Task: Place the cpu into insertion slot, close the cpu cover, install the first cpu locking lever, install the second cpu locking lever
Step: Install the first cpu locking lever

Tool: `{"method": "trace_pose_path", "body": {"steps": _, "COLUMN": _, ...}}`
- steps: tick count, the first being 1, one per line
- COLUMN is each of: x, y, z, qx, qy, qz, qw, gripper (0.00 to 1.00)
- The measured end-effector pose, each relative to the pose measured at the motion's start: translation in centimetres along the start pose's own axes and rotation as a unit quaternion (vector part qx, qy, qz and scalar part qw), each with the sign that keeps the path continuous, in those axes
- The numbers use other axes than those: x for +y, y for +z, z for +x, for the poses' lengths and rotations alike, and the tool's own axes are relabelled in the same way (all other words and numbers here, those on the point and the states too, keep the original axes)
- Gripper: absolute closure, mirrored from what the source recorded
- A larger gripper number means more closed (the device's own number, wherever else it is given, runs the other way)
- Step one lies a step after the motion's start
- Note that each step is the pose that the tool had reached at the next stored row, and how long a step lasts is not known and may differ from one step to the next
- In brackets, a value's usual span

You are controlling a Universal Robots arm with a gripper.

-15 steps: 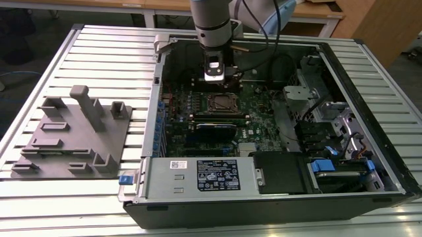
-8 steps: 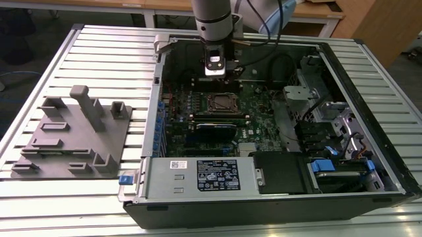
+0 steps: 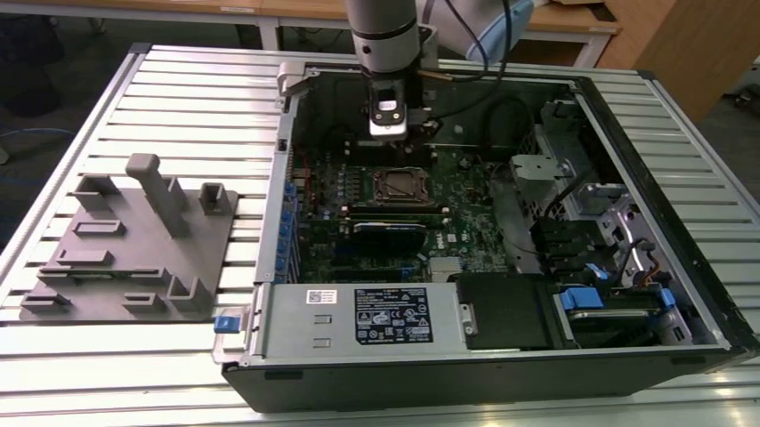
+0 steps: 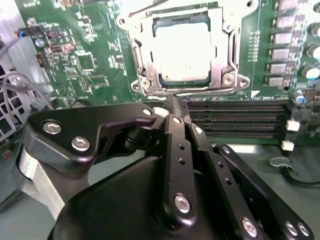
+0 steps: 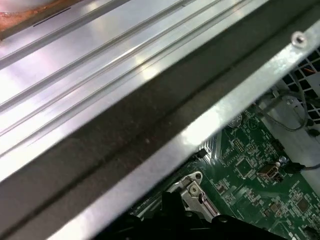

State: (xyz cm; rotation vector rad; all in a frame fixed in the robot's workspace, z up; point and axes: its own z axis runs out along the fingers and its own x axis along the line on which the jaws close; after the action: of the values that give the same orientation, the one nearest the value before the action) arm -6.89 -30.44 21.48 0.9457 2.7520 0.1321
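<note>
Inspection finds the tool (image 4: 173,103) low inside the open computer case (image 3: 475,382), fingers together with nothing between them. Its tip is just at the near edge of the cpu cover (image 4: 221,55). The cpu (image 4: 182,47) lies flat in the insertion slot (image 3: 401,183) on the green circuit board (image 4: 85,45). Its pale silvery top shows bright through the cover's square window. The cover, a dark-silver frame, lies down over the chip and appears level. Judgement: the work stands at the cover and lever stage. Done well, pressure falls on the frame's edge only, straight down and gentle, never on the chip's top nor on the memory slots (image 4: 235,117) just beside the tip. Whether either locking lever is latched cannot be told. A grey fixture (image 3: 119,258) rests on the slatted worktop (image 3: 178,89), well apart from the case's board.
</note>
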Motion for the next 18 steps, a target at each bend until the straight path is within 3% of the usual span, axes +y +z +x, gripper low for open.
{"method": "trace_pose_path", "body": {"steps": 4, "x": -0.17, "y": -0.01, "z": -0.14, "qx": -0.0023, "qy": -0.001, "qz": 0.0032, "qw": 1.0000, "gripper": 0.90}}
{"method": "trace_pose_path", "body": {"steps": 8, "x": -0.17, "y": 0.00, "z": -0.15, "qx": -0.0016, "qy": -0.001, "qz": 0.0039, "qw": 1.0000, "gripper": 0.90}}
{"method": "trace_pose_path", "body": {"steps": 12, "x": -0.13, "y": 0.08, "z": -0.20, "qx": 0.0178, "qy": -0.001, "qz": 0.0190, "qw": 0.9997, "gripper": 0.90}}
{"method": "trace_pose_path", "body": {"steps": 18, "x": -0.12, "y": 0.09, "z": -0.21, "qx": 0.0220, "qy": -0.002, "qz": 0.0219, "qw": 0.9995, "gripper": 0.90}}
